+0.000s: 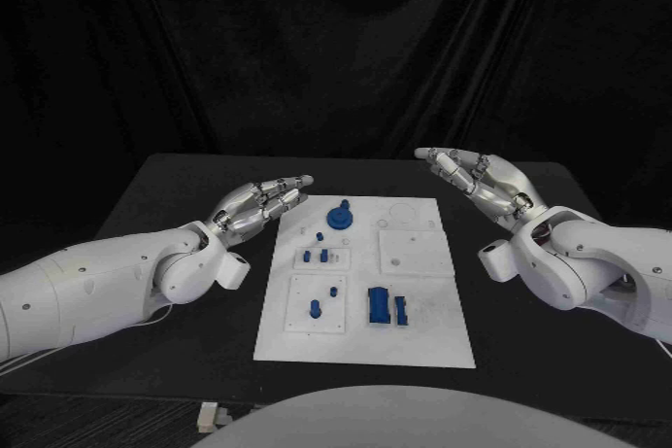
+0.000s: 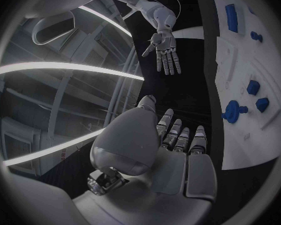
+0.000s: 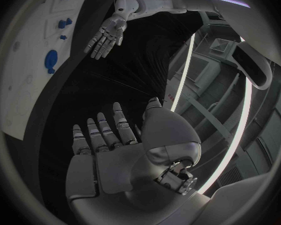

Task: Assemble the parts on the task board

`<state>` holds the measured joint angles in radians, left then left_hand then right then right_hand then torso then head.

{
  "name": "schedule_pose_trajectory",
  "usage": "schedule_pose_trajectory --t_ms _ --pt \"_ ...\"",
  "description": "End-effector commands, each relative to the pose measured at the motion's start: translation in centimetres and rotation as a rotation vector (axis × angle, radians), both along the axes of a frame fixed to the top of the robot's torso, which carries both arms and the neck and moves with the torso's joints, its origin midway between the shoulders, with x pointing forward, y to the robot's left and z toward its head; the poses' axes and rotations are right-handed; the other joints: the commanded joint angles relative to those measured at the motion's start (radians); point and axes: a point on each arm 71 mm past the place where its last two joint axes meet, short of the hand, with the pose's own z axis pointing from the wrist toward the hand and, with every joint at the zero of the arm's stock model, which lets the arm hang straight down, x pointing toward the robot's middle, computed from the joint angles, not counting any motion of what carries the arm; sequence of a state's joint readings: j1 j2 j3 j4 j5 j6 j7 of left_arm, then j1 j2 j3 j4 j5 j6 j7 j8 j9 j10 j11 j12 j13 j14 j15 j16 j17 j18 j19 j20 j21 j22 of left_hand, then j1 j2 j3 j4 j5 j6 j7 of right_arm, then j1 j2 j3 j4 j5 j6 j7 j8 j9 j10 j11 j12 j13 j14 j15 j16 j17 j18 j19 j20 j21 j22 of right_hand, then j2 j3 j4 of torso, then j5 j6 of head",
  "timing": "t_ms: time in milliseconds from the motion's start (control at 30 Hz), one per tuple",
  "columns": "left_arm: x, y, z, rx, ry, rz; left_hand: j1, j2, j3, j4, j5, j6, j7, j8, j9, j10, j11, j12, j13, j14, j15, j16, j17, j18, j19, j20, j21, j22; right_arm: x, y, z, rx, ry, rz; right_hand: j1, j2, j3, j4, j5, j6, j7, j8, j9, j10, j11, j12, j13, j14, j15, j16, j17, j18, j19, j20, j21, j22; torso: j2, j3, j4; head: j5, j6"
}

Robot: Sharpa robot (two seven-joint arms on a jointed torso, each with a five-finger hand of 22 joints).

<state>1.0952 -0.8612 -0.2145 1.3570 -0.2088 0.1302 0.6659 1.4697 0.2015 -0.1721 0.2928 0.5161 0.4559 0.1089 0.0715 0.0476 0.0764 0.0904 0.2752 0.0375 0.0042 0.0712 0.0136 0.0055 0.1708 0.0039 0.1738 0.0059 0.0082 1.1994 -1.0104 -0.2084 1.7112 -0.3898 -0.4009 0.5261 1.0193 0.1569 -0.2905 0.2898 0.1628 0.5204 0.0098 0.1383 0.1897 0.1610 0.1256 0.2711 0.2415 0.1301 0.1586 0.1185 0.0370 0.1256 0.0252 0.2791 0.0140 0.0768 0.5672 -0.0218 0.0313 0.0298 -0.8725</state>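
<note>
The board (image 1: 361, 278) lies flat at the centre of the head view, its long axis running from bottom to top of the frame, skewed slightly. The left hand (image 1: 259, 209) hovers just off the board's upper left edge and the right hand (image 1: 481, 182) off its upper right corner; both are released, fingers straight and apart, nothing held. The parts sit on both halves of the board: a round knob (image 1: 341, 216) upright near the top, small pegs (image 1: 319, 257) below it, and a block (image 1: 380, 305) at lower centre, its long axis parallel to the board's. A slimmer piece (image 1: 403, 310) lies just beside the block. Judged by appearance, the parts are rigid, light moulded plastic, smooth and liable to slip. The block is best pinched across its narrow sides, the knob by its raised stem.
</note>
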Motion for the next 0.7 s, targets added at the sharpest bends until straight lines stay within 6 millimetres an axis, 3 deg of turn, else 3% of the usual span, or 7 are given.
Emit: schedule_pose_trajectory --t_ms 33,133,367,400,467,500,700 --pt "-0.4 0.0 2.4 -0.132 -0.336 0.053 0.012 -0.002 -0.014 -0.001 0.003 0.005 -0.014 0.000 0.000 -0.013 -0.021 0.001 -0.001 -0.002 -0.023 -0.009 -0.004 -0.006 -0.003 -0.033 -0.005 -0.005 -0.5 -0.1 0.6 0.138 -0.127 0.060 0.037 -0.005 -0.018 0.001 0.010 -0.042 -0.048 -0.003 -0.048 -0.071 -0.058 -0.008 -0.067 -0.073 -0.049 -0.035 -0.012 0.023 -0.017 -0.027 -0.007 -0.031 -0.011 0.0040 -0.0035 -0.002 0.000" --pt "-0.4 -0.1 2.5 -0.128 -0.358 0.060 0.009 -0.001 -0.024 0.000 0.003 0.001 -0.023 -0.004 0.000 -0.026 -0.034 -0.010 -0.002 -0.004 -0.037 -0.014 -0.006 -0.014 -0.003 -0.054 -0.005 -0.006 -0.6 -0.2 0.1 0.139 -0.140 0.069 0.039 -0.012 -0.020 0.001 0.010 -0.195 -0.124 -0.053 -0.125 -0.133 -0.132 -0.070 -0.158 -0.121 -0.090 -0.087 -0.028 0.040 -0.023 -0.049 -0.011 -0.061 -0.012 0.0063 -0.0061 -0.004 0.000" --pt "-0.4 -0.4 2.6 -0.128 -0.375 0.061 -0.001 0.003 -0.036 0.001 -0.007 -0.021 -0.032 -0.014 -0.003 -0.043 -0.044 -0.030 -0.005 -0.004 -0.044 -0.014 -0.006 -0.019 -0.004 -0.065 -0.006 -0.008 -0.7 -0.2 -0.9 0.134 -0.131 0.074 0.015 -0.011 -0.014 0.002 -0.001 -0.254 -0.142 -0.091 -0.157 -0.155 -0.152 -0.119 -0.208 -0.130 -0.082 -0.118 -0.037 0.048 -0.025 -0.051 -0.014 -0.077 -0.009 0.0059 -0.0034 -0.006 0.000" --pt "0.1 -0.5 0.1 0.071 -0.065 0.038 -0.438 -0.063 0.030 -0.086 -0.156 -0.146 -0.109 -0.071 -0.048 -0.076 -0.090 -0.100 -0.038 -0.004 -0.071 -0.014 -0.006 -0.051 -0.004 -0.094 -0.006 -0.008 -0.4 -0.3 -1.5 0.069 -0.040 0.028 -0.287 -0.056 0.075 -0.086 -0.047 -0.330 -0.101 -0.138 -0.190 -0.161 -0.126 -0.163 -0.242 -0.130 -0.159 -0.118 -0.037 -0.016 -0.025 -0.116 -0.014 -0.077 -0.010 0.0057 -0.0053 -0.004 0.000" --pt "0.2 -0.6 0.1 0.071 -0.066 0.045 -0.507 -0.069 0.036 -0.098 -0.182 -0.170 -0.109 -0.071 -0.048 -0.076 -0.090 -0.114 -0.038 -0.004 -0.071 -0.014 -0.006 -0.061 -0.004 -0.101 -0.006 -0.008 -0.3 -0.2 -1.5 0.072 -0.038 0.017 -0.546 -0.087 0.151 -0.162 -0.088 -0.401 -0.010 -0.138 -0.190 -0.161 -0.126 -0.271 -0.242 -0.130 -0.159 -0.118 -0.037 -0.046 -0.025 -0.175 -0.014 -0.077 -0.010 0.0059 -0.0057 -0.005 0.005" --pt "0.2 -0.6 0.2 0.072 -0.067 0.051 -0.546 -0.074 0.043 -0.105 -0.195 -0.182 -0.109 -0.071 -0.048 -0.076 -0.090 -0.121 -0.038 -0.004 -0.071 -0.014 -0.006 -0.065 -0.004 -0.102 -0.006 -0.008 -0.2 -0.2 -1.5 0.075 -0.037 0.009 -0.626 -0.157 0.174 -0.185 -0.163 -0.420 -0.010 -0.138 -0.190 -0.161 -0.126 -0.271 -0.242 -0.130 -0.159 -0.118 -0.037 -0.126 -0.025 -0.193 -0.014 -0.077 -0.010 0.0061 -0.0060 -0.005 0.008" --pt "0.5 -1.3 0.7 0.073 -0.075 0.119 -0.737 -0.100 0.070 -0.144 -0.262 -0.239 -0.109 -0.071 -0.048 -0.076 -0.090 -0.153 -0.038 -0.004 -0.071 -0.014 -0.006 -0.080 -0.004 -0.174 -0.006 -0.008 1.0 0.7 -1.4 0.109 -0.012 -0.094 -0.881 -0.157 0.290 -0.290 -0.163 -0.520 -0.010 -0.138 -0.190 -0.161 -0.126 -0.271 -0.242 -0.130 -0.159 -0.118 -0.037 -0.126 -0.025 -0.279 -0.014 -0.077 -0.012 0.0086 -0.0100 -0.009 0.050"
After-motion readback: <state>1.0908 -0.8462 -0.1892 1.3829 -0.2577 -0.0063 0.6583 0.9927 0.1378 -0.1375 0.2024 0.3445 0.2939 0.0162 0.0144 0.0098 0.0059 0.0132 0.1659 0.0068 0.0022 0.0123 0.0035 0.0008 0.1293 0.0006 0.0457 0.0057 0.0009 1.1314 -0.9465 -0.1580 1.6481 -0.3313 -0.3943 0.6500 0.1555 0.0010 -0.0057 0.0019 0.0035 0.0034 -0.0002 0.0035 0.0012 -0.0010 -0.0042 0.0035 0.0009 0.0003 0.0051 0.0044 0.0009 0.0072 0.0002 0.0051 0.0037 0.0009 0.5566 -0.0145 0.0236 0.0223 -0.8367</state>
